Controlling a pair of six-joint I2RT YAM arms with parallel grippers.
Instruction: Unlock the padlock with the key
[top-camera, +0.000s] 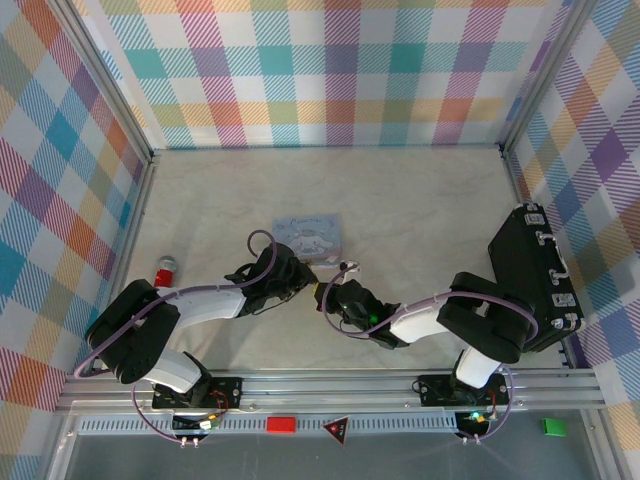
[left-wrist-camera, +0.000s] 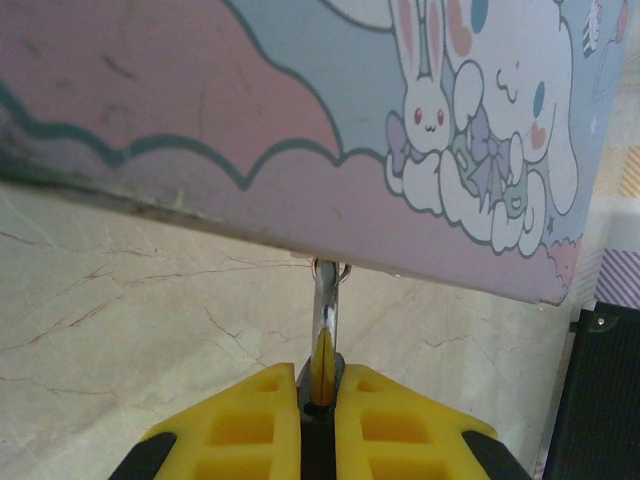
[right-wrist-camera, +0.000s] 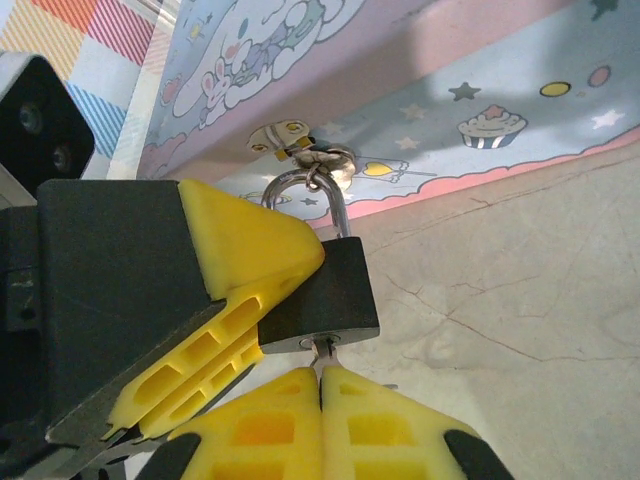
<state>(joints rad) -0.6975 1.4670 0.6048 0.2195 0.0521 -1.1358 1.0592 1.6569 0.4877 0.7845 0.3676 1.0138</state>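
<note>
Two claws noted, both clenched.

Right claw (right-wrist-camera: 320, 384): yellow fingers pressed together on one key (right-wrist-camera: 324, 349). A short metal stub of the key shows just beyond the fingertips, and it enters the underside of the padlock directly ahead.

One padlock (right-wrist-camera: 330, 295): black body touching the key and sitting immediately past the right claw's tips. From the right wrist camera, the left claw's yellow fingers hold it from the left side.

Left claw (left-wrist-camera: 320, 380): fingers closed on the dark padlock body, seen edge-on between them. One silvery shackle (right-wrist-camera: 337, 210) rises straight ahead of both claws and passes through a small metal ring (right-wrist-camera: 326, 160) on the tin's lower edge.

One tin (right-wrist-camera: 480, 80), pastel with cartoon rabbits and clouds, lies just beyond the shackle on the pale marbled tabletop (right-wrist-camera: 520, 300).

From the top camera, the two claws meet tip to tip at the tin's near edge. One red-capped cylinder (top-camera: 165, 270) stands well to the left of the left claw. One black case (top-camera: 530, 270) stands well to the right of the right claw, against the wall.
</note>
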